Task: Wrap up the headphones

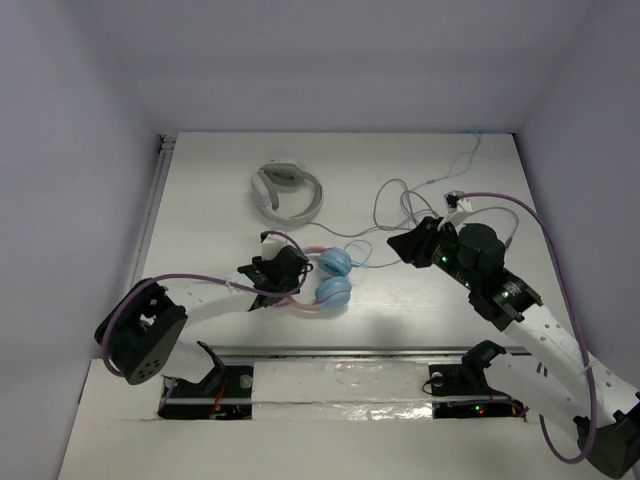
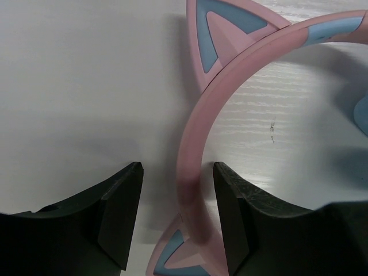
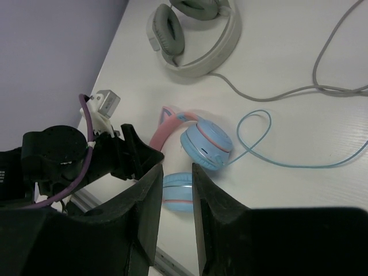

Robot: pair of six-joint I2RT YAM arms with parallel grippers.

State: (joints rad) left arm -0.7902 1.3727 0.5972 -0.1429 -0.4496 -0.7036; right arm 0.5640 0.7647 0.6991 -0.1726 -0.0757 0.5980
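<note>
The headphones (image 1: 334,264) lie mid-table, with two light-blue ear cups to the right and the pink headband (image 1: 300,296) to the left. My left gripper (image 1: 284,272) is open and straddles the headband (image 2: 194,138) low over the table. The band runs close along the right finger (image 2: 230,201), and a cat ear (image 2: 221,29) shows beyond. My right gripper (image 1: 405,245) is open with a narrow gap and empty, raised to the right of the cups. It looks down on the headphones (image 3: 207,144). The thin pale-blue cable (image 3: 260,138) loops right from the upper cup.
A grey-white headset (image 1: 287,190) lies behind the headphones, and it also shows in the right wrist view (image 3: 195,34). Its grey cable (image 1: 390,200) curls right toward my right gripper. White walls enclose the table. A metal rail (image 1: 350,350) runs along the near edge.
</note>
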